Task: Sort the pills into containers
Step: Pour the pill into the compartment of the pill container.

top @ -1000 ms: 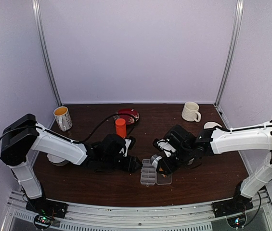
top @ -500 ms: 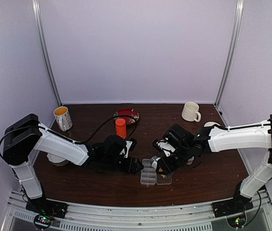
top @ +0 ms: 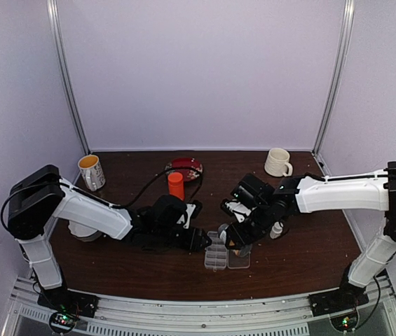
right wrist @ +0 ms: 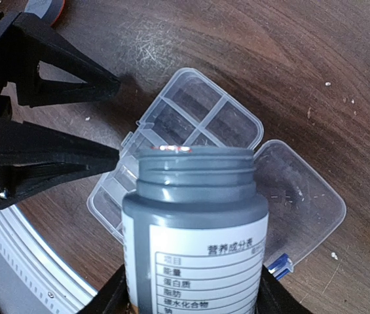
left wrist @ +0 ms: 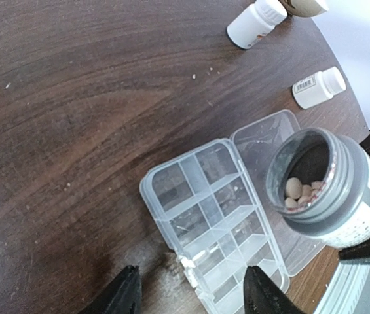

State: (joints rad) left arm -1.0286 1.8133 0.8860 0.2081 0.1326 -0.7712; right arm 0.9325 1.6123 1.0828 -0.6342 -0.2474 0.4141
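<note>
Pills [left wrist: 300, 191] lie inside a bottle [left wrist: 358, 212] above the organiser box [left wrist: 191, 196].

My left gripper [left wrist: 191, 296] stands open just beside the left long side of the box [left wrist: 204, 216], one finger on each side of that edge, so that approach is taken. The grey bottle [left wrist: 332, 190] in my right gripper [right wrist: 191, 299] hangs tilted over the lid [left wrist: 263, 140] and the box's right edge, closing off the right side. From above, the left compartments [left wrist: 175, 186] lie uncovered. Left of the box the table [left wrist: 60, 131] is bare wood. Two white bottles [left wrist: 255, 19] [left wrist: 319, 87] lie well beyond the lid. Further back stand the orange bottle [top: 176, 185], the plate [top: 185, 168] and my left arm's cable [top: 148, 180]. The mugs [top: 91, 172] [top: 277, 162] sit in the back corners.
</note>
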